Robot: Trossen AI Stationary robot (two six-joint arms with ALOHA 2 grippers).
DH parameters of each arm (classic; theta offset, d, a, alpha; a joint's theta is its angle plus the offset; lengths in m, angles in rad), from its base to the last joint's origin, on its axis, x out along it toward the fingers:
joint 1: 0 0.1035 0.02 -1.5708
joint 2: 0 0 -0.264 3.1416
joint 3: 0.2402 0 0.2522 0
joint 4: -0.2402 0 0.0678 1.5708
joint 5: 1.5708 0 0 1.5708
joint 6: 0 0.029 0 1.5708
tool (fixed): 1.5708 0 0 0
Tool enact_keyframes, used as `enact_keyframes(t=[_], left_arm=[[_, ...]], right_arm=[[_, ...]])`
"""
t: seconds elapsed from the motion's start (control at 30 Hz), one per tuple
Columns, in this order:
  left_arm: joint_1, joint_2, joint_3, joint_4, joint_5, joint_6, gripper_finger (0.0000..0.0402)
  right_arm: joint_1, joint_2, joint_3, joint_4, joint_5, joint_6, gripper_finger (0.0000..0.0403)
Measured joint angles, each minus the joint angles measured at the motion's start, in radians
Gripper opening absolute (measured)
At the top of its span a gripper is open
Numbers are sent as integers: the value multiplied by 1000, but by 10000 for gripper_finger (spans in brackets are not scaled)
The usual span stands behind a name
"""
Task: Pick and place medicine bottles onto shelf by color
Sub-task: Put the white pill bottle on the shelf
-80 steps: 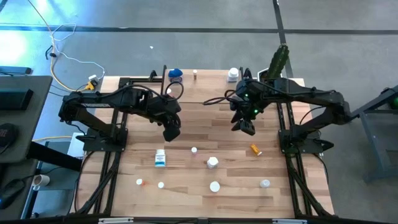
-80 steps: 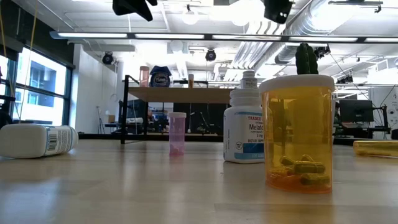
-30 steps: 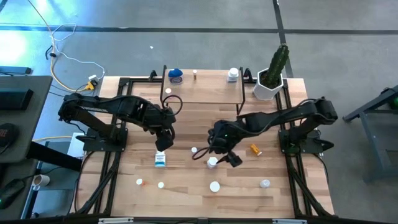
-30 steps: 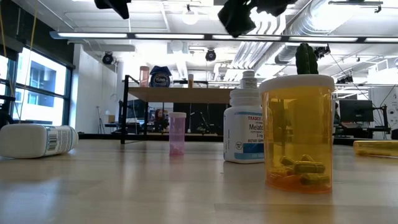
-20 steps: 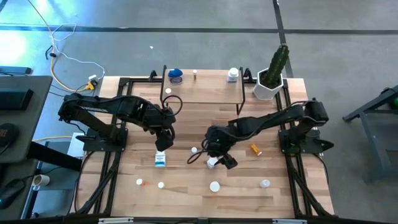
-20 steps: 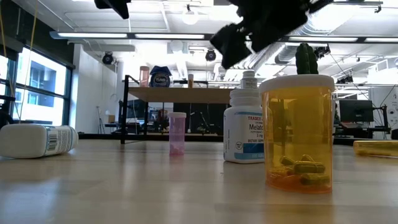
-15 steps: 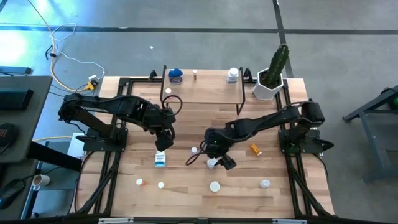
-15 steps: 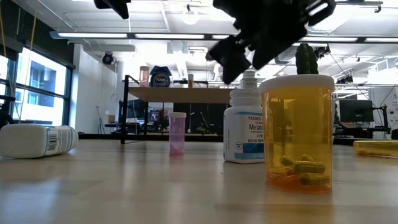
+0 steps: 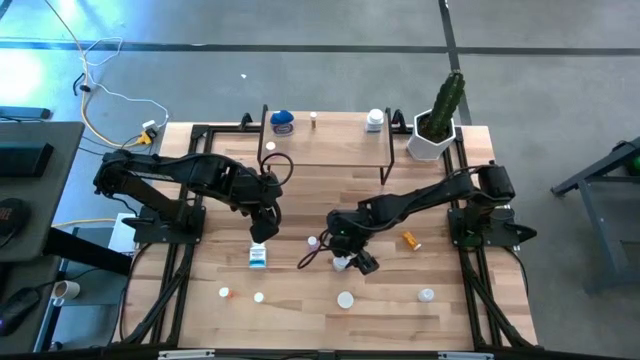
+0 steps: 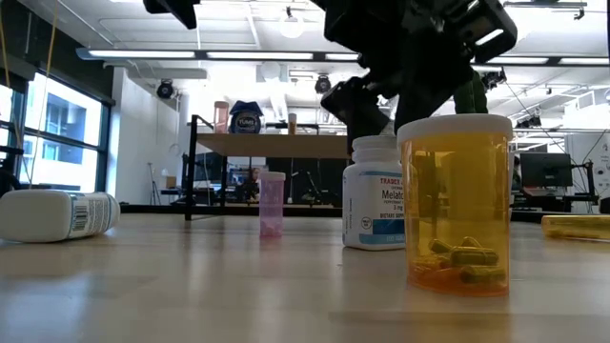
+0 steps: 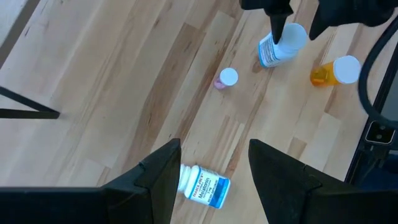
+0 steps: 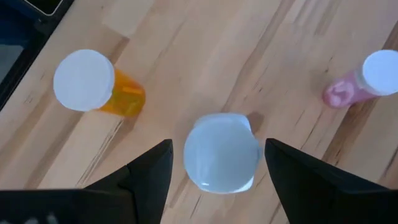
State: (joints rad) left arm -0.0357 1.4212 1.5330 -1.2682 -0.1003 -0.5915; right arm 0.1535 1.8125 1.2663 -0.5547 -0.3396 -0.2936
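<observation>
Right gripper (image 12: 219, 155): fingers spread, straddling the upright white bottle (image 12: 222, 151) mid-tabletop (image 9: 300, 190).
Low view only: label (image 10: 385, 202) reads "Melatonin"-like.
Left gripper (image 11: 214, 165): fingers spread, above the lying blue-labelled bottle (image 11: 204, 185).

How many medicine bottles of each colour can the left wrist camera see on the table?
white bottles: 2, one lying, one upright
pink vial: 1
orange bottle: 1
Total: 4

potted cactus (image 9: 437, 118) at the table's (image 9: 300, 195) far right corner.
</observation>
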Motion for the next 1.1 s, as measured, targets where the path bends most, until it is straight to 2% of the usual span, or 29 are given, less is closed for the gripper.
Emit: enact_keyframes(t=[0.4, 0.73, 1.1], left_arm=[[0, 0, 0, -6, 0, 0, 177], [0, 0, 0, -13, 1, 0, 177], [0, -55, 1, -24, 0, 2, 177]], right_arm=[[12, 31, 0, -6, -3, 7, 240], [12, 29, 0, -19, -7, 30, 162], [-15, 2, 0, -66, -7, 50, 164]])
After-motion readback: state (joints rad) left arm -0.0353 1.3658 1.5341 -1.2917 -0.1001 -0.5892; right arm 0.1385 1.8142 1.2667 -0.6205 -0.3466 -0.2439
